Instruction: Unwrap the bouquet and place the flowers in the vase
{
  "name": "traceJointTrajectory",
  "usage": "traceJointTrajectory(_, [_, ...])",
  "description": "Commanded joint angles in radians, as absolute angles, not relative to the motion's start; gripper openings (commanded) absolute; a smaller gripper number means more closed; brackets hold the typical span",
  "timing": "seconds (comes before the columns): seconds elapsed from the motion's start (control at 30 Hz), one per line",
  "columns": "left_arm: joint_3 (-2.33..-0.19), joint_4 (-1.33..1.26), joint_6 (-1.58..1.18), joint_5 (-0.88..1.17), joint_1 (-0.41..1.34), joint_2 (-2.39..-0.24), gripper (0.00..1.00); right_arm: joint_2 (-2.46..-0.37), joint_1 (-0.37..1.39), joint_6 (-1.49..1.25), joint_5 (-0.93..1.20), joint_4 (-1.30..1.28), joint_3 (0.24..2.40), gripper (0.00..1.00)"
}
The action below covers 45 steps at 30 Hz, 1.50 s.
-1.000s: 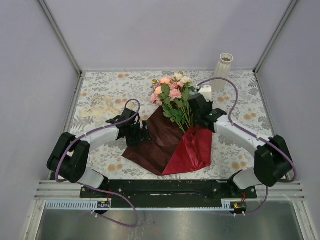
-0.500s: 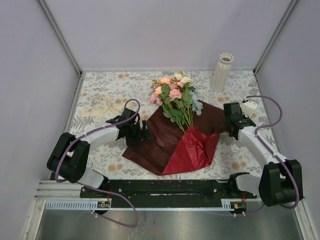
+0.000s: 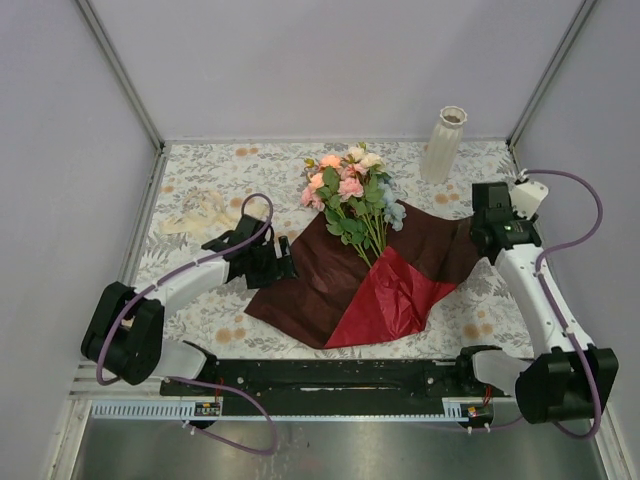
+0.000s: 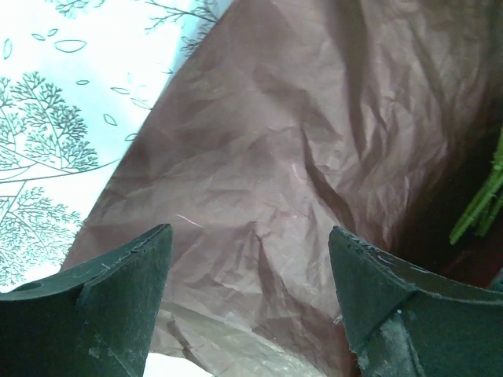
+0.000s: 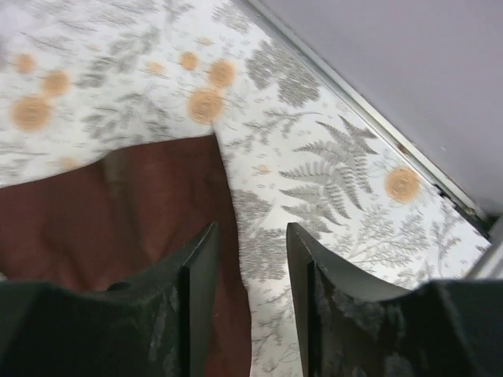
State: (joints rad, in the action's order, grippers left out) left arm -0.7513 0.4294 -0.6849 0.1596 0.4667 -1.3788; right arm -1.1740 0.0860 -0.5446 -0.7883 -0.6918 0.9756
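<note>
Tablecloth [image 3: 260,160] partly hidden under wrapping paper [image 3: 320,290], which covers flowers' [image 3: 345,185] stem ends.

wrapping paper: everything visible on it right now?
The wrapping paper is crinkled and dark maroon, with a brighter red flap on its near right. It lies opened out on the tablecloth, its right side still raised, with the stems of the flowers resting on its far part. The left gripper hangs open over its left edge, the right gripper open over its far right corner; neither grips it.

Floral tablecloth [image 3: 270,165] lies between pale walls [image 3: 330,70].
</note>
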Motion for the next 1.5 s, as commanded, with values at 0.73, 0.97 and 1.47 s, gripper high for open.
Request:
traceJointTrajectory(0.73, [-0.818,0.455,-0.583,0.272,0.492,-1.327,0.83,-1.275,0.071,-0.602,-0.093,-0.471,0.865,0.4])
traceJointTrajectory(0.97, [-0.836,0.485,-0.586,0.235,0.483,-1.292,0.84,-1.319,0.069,-0.494,-0.449,-0.531,0.91,0.36])
traceJointTrajectory(1.47, [-0.98,0.66,-0.384,0.176,0.414,-1.213,0.86,-1.395,0.097,-0.322,0.279,-0.342,0.968,0.4])
